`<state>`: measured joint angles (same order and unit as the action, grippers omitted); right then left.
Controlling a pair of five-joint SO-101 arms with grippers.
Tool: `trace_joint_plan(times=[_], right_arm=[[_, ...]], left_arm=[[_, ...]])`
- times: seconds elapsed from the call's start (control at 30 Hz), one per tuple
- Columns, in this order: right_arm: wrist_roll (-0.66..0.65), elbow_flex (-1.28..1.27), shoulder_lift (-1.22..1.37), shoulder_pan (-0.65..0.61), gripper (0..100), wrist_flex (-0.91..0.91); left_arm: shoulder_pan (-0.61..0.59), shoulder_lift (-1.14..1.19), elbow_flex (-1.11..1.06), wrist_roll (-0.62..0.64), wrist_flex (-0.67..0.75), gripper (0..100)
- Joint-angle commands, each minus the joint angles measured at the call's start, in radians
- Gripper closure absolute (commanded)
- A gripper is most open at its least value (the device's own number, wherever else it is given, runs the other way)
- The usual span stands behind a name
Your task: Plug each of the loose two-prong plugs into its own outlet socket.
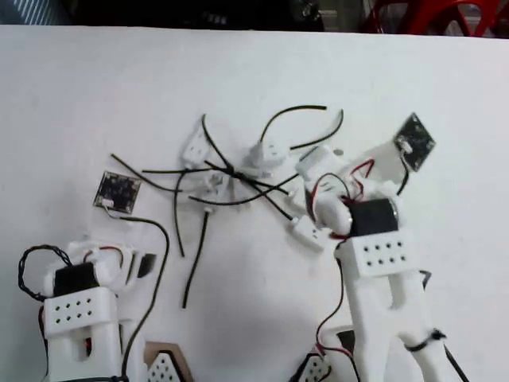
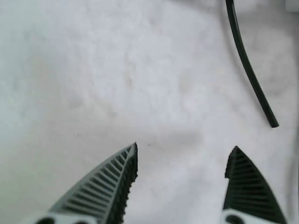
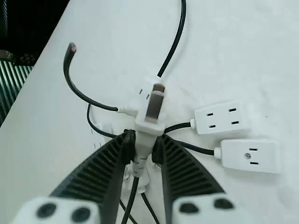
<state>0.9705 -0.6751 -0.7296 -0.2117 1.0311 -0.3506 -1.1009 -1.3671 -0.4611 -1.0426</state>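
Right hand clamps the body of a white two-prong plug, metal prongs pointing away from the wrist, its dark lead trailing back between the fingers. The plug is held over a tangle of black cords and white outlet blocks at the middle of the white tabletop. Just past the prongs lie a two-socket outlet and, beside it, a single-socket outlet, both face up with their slots unfilled. At the near left of the tabletop, well apart from the tangle, the left hand sits spread wide with nothing between its fingers, over bare surface near the cut end of a black cord.
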Motion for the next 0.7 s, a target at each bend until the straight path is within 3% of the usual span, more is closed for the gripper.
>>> trace_joint_plan(times=[0.0, 0.1, 0.33, 0.43, 0.53, 0.67], right_arm=[[0.009, -0.031, -0.087, 0.036, 98.0, 0.004], [0.002, -0.109, -0.131, 0.039, 92.8, 0.004], [-0.098, -0.176, -0.206, 0.025, 64.3, 0.004], [-0.157, -0.176, -0.237, 0.019, 61.8, 0.007], [-0.293, -0.181, -0.254, 0.028, 62.6, 0.008], [-0.588, -0.224, -0.263, 0.054, 63.9, 0.012]], left_arm=[[-0.007, -0.016, 0.003, -0.006, 0.018, 70], [-0.007, -0.016, 0.003, -0.006, 0.018, 70], [-0.008, -0.016, 0.003, -0.006, 0.018, 70], [-0.008, -0.016, 0.003, -0.006, 0.018, 70], [-0.008, -0.016, 0.003, -0.008, 0.018, 70], [-0.008, -0.016, 0.003, -0.008, 0.018, 70]])
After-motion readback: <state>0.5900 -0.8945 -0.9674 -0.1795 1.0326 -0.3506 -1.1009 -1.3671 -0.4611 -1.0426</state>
